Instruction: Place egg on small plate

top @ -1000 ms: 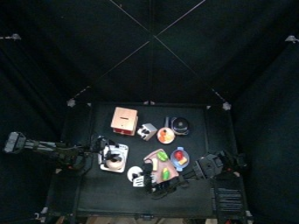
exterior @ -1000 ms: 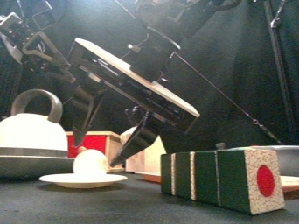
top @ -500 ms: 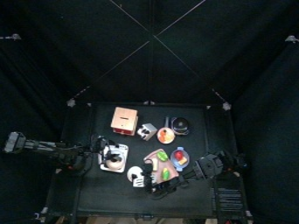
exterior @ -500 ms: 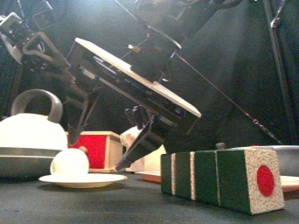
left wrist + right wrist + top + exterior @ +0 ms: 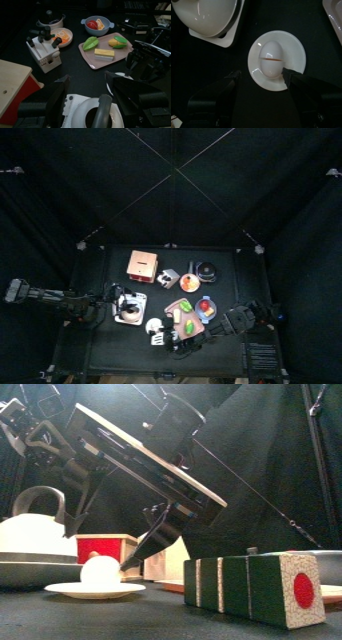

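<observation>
A: Where is the egg [image 5: 272, 58] now?

B: It sits on the small plate [image 5: 295, 46], near the middle. In the front view the egg [image 5: 100, 570] rests on the plate [image 5: 94, 591] at about 8 o'clock, next to the white kettle [image 5: 30, 544].

A: Is the right pincer [image 5: 264, 79] holding it?

B: No. Its two sides are spread wide, one outside the plate's rim, the other over the plate. Nothing is between them but air. One tip hangs right beside the egg.

A: And the left pincer [image 5: 88, 92]?

B: It rests over the kettle at the 9 o'clock side of the desk [image 5: 114, 268]. It looks spread too, with the kettle's handle [image 5: 101, 106] between its sides. I see no squeeze on it.

A: Which way does the egg point?

B: From the right wrist view it lies on its side. Its long way runs from the pincer toward the far rim of the plate. A thin brown line crosses it near the middle. I cannot tell which end is the pointy one.

A: What could go wrong?

B: I think the egg could roll. It is round and the plate is flat and shallow. If the arm bumps the plate or the egg as it lifts away, the egg could roll off onto the desk. The kettle is very near too, so a wide swing could knock it.
</observation>
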Available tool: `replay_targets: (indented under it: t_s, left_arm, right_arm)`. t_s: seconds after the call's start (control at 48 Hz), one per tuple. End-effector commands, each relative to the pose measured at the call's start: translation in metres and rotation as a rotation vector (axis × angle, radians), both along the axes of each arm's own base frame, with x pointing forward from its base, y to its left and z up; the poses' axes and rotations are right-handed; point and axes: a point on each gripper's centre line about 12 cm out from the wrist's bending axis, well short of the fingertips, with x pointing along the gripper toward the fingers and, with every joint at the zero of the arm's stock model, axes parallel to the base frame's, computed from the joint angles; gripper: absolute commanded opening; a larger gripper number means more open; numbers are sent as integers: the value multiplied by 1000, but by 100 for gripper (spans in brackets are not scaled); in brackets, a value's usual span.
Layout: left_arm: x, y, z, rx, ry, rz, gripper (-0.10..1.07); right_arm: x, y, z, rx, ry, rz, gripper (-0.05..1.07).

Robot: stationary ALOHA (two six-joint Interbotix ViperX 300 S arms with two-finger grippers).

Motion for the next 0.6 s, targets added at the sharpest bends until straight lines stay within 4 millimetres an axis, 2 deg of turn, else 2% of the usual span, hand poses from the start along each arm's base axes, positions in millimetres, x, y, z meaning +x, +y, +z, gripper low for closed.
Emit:
replay_targets:
  t_s: [0.0, 0.354, 0.583]
  left_arm:
    - [2, 0, 7, -1, -18, -1, 93]
    - [3, 0, 7, -1, -16, -1, 93]
    - [3, 0, 7, -1, -19, -2, 93]
  right_arm:
    - [6, 1, 21, 17, -46, 0, 96]
    - [1, 5, 22, 15, -37, 4, 96]
    - [-6, 1, 19, -3, -12, -11, 96]
